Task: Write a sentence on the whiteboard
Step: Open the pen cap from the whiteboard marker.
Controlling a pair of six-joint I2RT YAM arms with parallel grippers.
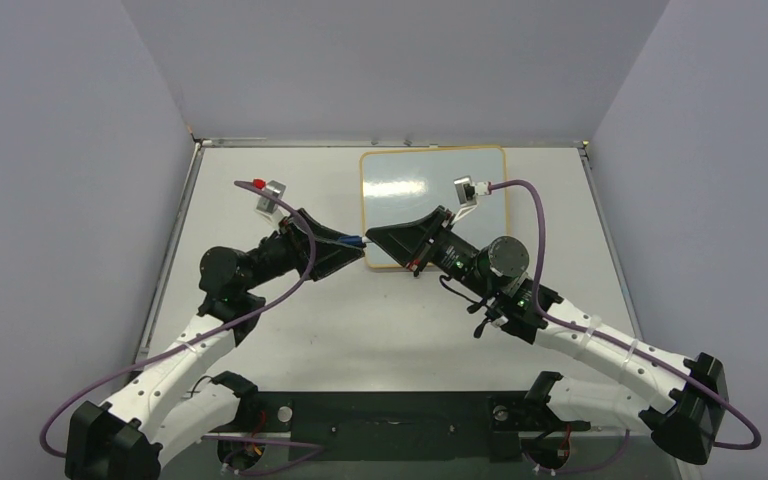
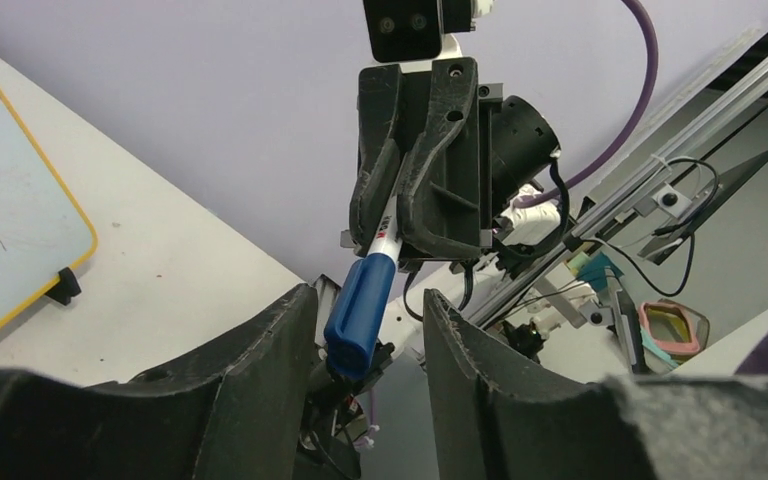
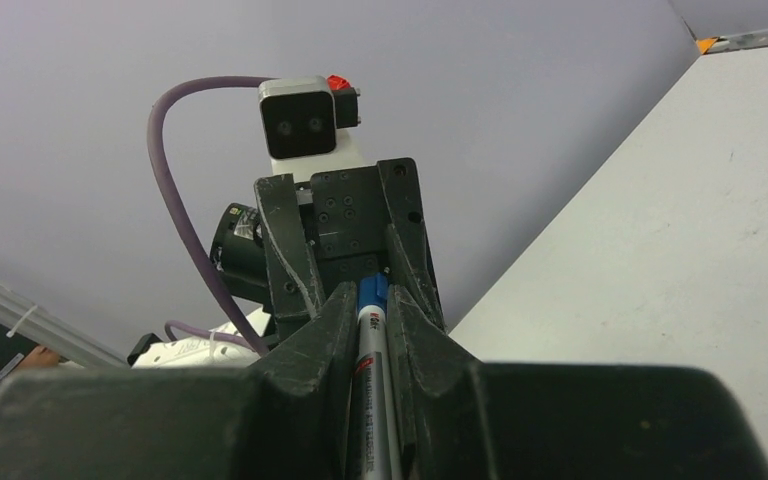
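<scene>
The whiteboard (image 1: 432, 200) lies flat at the back of the table, yellow-framed, its white face blank; no sentence shows on it. It also shows in the left wrist view (image 2: 10, 220). My right gripper (image 1: 375, 238) is shut on the grey barrel of a marker (image 3: 373, 390), held level just off the board's near left corner. The marker's blue cap (image 2: 358, 318) points into my left gripper (image 2: 370, 300), whose fingers stand apart on either side of the cap with a gap at each side. The two grippers face each other tip to tip (image 1: 360, 241).
A black foot (image 2: 63, 287) sticks out under the board's near edge. Grey walls close the table at the back and sides. A metal rail (image 1: 390, 141) runs along the far edge. The arm bases sit on a black plate (image 1: 390, 425) at the near edge.
</scene>
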